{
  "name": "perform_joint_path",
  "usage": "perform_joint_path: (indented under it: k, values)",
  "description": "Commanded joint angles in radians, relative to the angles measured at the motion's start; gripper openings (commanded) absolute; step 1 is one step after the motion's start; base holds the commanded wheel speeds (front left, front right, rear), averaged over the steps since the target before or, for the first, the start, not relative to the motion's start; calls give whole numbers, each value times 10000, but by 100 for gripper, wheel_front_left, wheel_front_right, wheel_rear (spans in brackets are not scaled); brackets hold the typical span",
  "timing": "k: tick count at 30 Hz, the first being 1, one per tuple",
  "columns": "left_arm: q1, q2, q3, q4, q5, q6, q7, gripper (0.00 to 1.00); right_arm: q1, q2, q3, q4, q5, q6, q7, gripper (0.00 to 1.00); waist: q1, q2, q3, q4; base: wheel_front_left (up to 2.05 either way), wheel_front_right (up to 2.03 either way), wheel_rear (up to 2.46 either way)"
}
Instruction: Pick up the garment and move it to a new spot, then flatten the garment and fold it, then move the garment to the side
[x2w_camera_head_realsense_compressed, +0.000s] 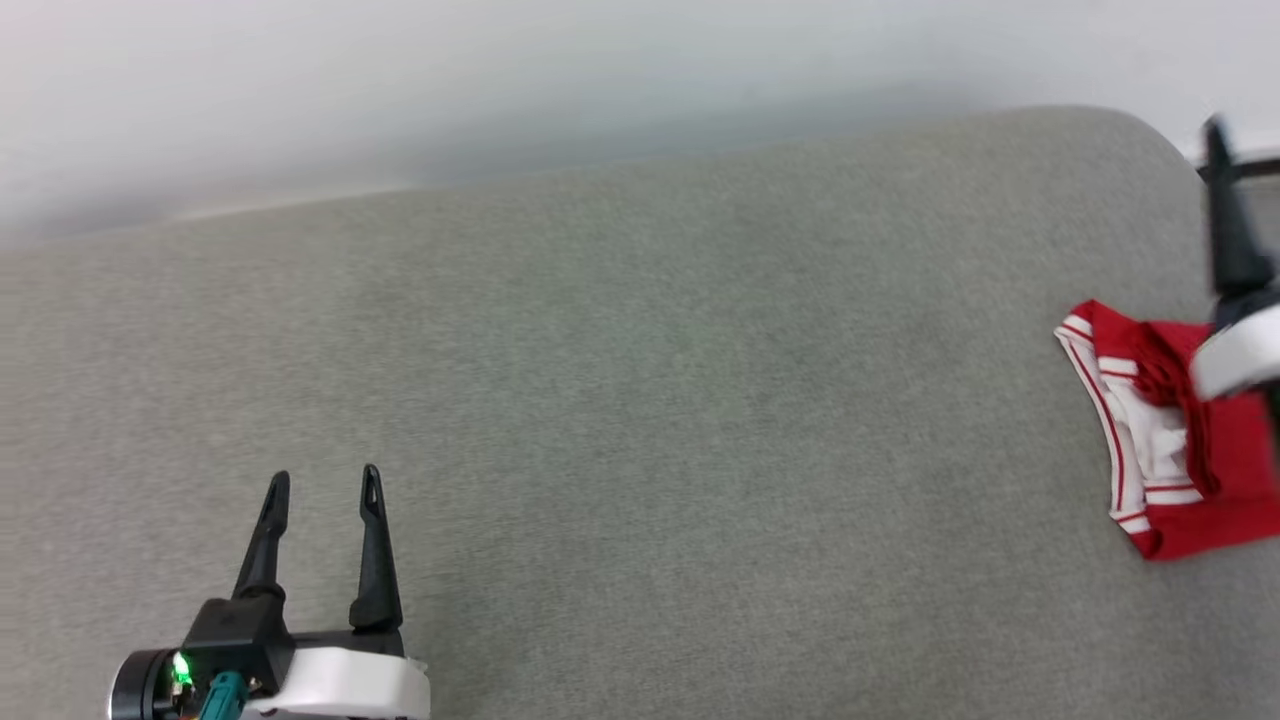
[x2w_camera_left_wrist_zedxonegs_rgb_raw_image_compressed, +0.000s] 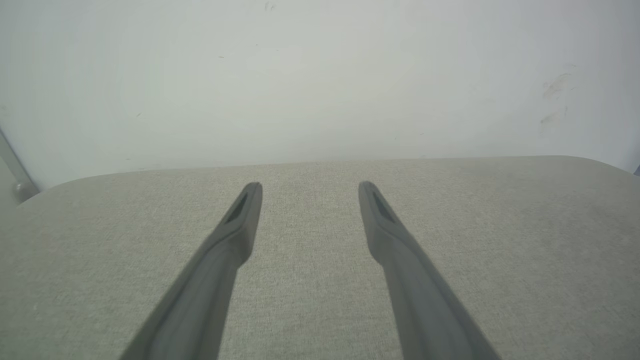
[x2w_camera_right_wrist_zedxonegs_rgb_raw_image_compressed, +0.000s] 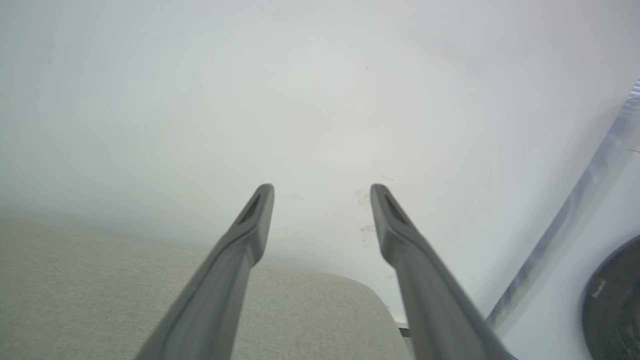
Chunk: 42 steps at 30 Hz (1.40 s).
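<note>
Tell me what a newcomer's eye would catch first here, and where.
The red-and-white garment jumps out, bunched at the far right edge of the plain grey cushion in the head view. Next comes the left pincer at the lower left, its dark fingers spread and empty. The right pincer is likewise open with nothing between its fingers, pointing toward the white wall.

The grey cushioned surface (x2w_camera_head_realsense_compressed: 640, 400) gives broad passage across its middle and far left. The garment (x2w_camera_head_realsense_compressed: 1235, 500) takes up the right edge, with the right gripper (x2w_camera_right_wrist_zedxonegs_rgb_raw_image_compressed: 321, 190) over it. The left gripper (x2w_camera_head_realsense_compressed: 325, 480) stands at the near left. A white wall (x2w_camera_head_realsense_compressed: 500, 80) closes off the far side.
</note>
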Motion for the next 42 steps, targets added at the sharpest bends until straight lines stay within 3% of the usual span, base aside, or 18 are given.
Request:
perform_joint_path:
  k: [1, 9, 17, 26, 42]
  values:
    - [140, -12, -8, 18, 6, 56, -22, 100, 543, 377, -159, -448, -269, -7, -40, 100, 1, 0, -360, 341, 0, 0, 0]
    - [456, -14, -261, 266, 42, 136, -22, 100, 3397, 2283, -612, -2541, -905, -7, -38, 100, 1, 0, -920, 886, 0, 0, 0]
    - [687, -11, -284, 422, 28, 83, -22, 100, 5352, 3377, -1043, -3346, -919, -7, -38, 100, 1, 0, -1269, 1138, 0, 0, 0]
    - [874, -12, -318, 503, -134, 67, -22, 100, 6772, 3894, -1323, -4045, -895, -7, -39, 100, 1, 0, -1507, 1249, 0, 0, 0]
    - [967, -12, -294, 672, -363, -197, -22, 100, 7685, 4098, -1505, -4552, -913, -7, -40, 100, 1, 0, -1595, 1406, 0, 0, 0]
